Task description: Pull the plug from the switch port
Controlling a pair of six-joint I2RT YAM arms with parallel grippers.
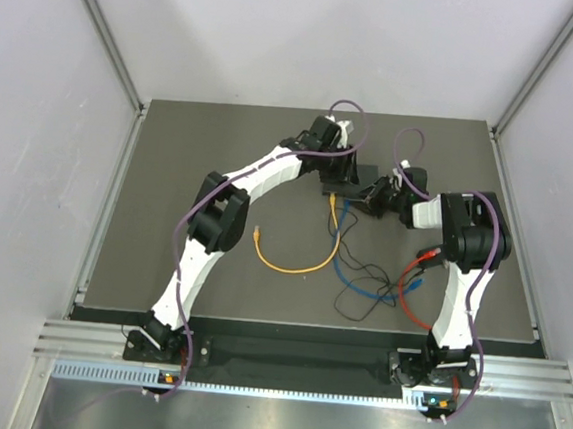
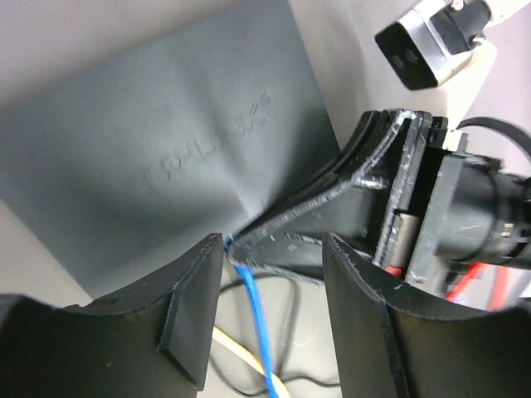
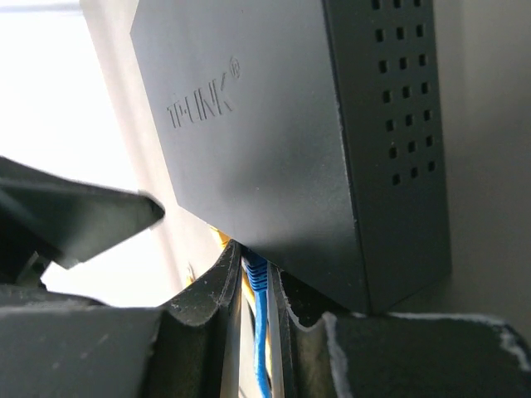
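Switch (image 3: 274,149) just beyond right gripper (image 3: 255,280), tight around blue plug (image 3: 253,267) (left gripper (image 2: 274,253) agape)

Arm hardware, both YAMs: white over black.
Left arm (image 1: 222,204) and right arm (image 1: 463,260) alike: white link shells, chunky black joint housings, round black motor cans at elbow and shoulder, black base (image 1: 150,341) blocks. Purple cable (image 1: 364,126) outside each arm, slack loop above the wrist. Left gripper (image 2: 274,249): matte black fingers (image 2: 192,319), thick, curved inner faces, pale scuffed edges, flat pad on the inner side. Right gripper (image 3: 255,267): same black fingers (image 3: 207,311), grey wear along rims, fine scratches; black layered-plate frame behind, one bare metal rod visible. Right wrist camera (image 2: 415,54): silver-grey box with black lens ports, on a white-and-black bracket.
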